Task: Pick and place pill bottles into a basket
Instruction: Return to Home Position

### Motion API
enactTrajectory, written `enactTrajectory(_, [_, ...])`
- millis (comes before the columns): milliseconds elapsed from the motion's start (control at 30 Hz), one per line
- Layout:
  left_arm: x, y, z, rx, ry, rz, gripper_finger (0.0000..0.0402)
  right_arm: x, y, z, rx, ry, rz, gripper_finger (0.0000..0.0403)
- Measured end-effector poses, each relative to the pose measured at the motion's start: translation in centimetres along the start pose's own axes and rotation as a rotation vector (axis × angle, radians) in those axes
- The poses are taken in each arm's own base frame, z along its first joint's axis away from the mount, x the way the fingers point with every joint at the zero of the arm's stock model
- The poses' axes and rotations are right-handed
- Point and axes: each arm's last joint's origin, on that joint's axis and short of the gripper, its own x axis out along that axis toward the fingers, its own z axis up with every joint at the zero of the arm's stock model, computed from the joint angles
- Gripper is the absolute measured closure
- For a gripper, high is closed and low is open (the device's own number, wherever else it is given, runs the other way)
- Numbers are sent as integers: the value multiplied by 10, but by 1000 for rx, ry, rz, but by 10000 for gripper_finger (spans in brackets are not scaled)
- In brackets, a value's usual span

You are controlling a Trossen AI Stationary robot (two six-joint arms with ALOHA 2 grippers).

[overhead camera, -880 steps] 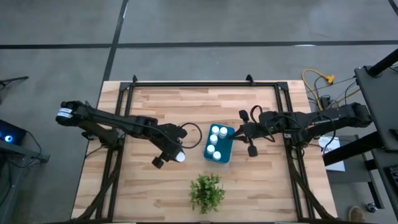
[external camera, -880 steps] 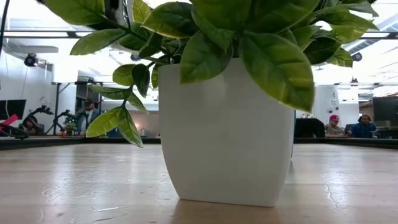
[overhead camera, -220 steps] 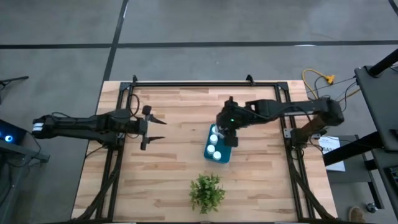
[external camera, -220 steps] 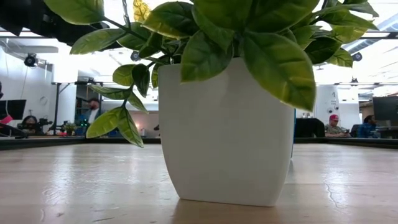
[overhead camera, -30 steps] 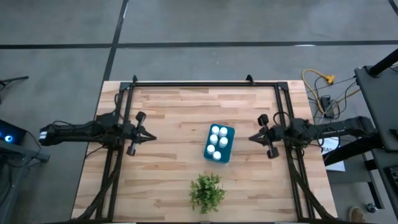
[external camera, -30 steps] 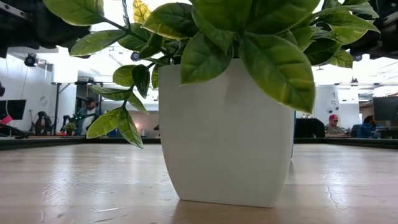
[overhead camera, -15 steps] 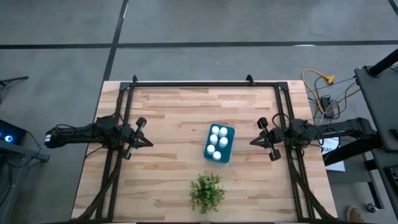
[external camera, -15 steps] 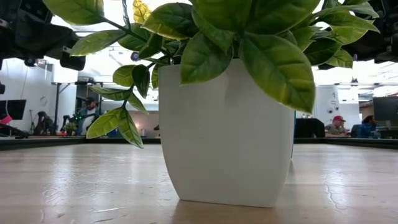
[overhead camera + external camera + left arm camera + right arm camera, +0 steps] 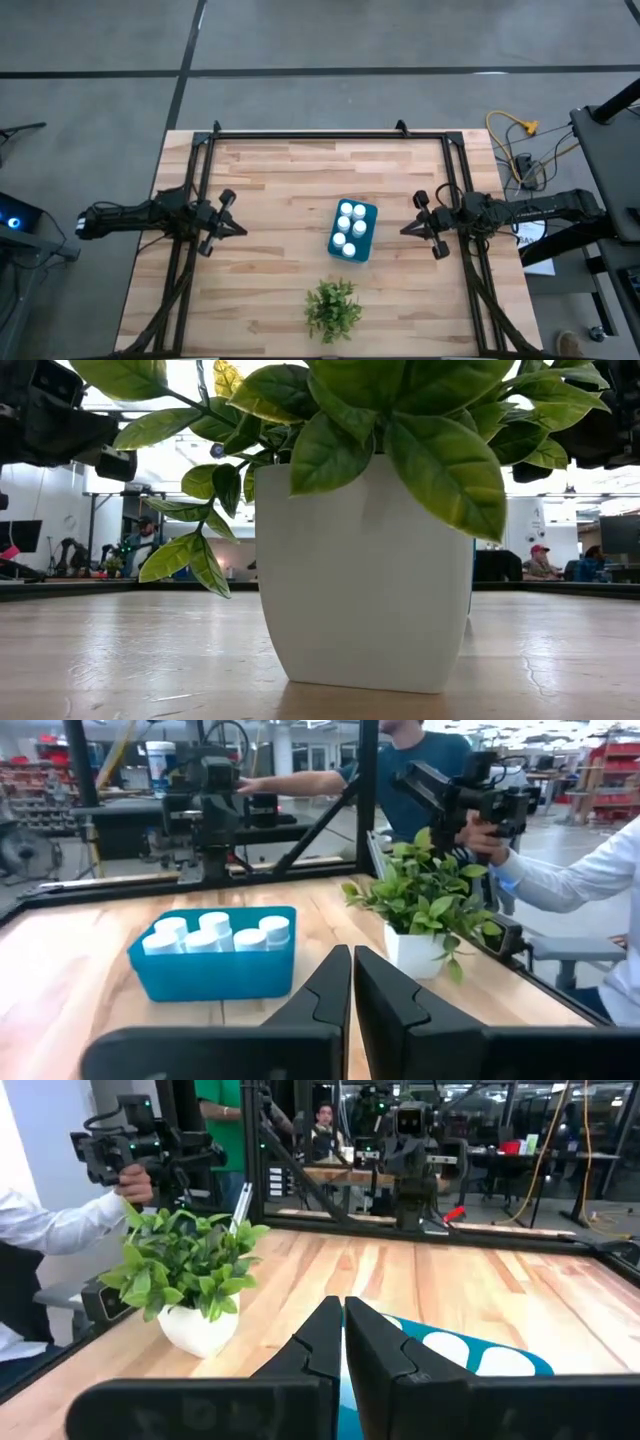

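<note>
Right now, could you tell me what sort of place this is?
Probably a robotics lab: a black-framed light wooden table, a person holding a black camera rig, and seated people in the room beyond.

You see the teal-blue basket (image 9: 215, 975), rectangular with rounded corners, sitting flat and slightly skewed near the middle of the wooden surface (image 9: 270, 180). The white pill bottles (image 9: 346, 209) stand upright inside it, caps up, in two rows.

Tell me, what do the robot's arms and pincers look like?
The left arm and right arm are slim, black and jointed, trailing dark cables. The left pincer and right pincer each have two flat black fingers tapering to a point.
</note>
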Motion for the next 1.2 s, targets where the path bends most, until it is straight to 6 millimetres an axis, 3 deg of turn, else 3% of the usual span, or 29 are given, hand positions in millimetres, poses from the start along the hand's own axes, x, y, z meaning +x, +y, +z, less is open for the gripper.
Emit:
enactTrajectory(300, [1,4,-1,7,-38,134,401,0,-5,-2,0,16,-165,394])
enactTrajectory(500, [0,4,7,58,-122,138,401,-1,-5,-2,3,14,-170,394])
enactTrajectory(1200, [3,6,2,45,-85,187,402,0,-5,0,6,0,-188,394])
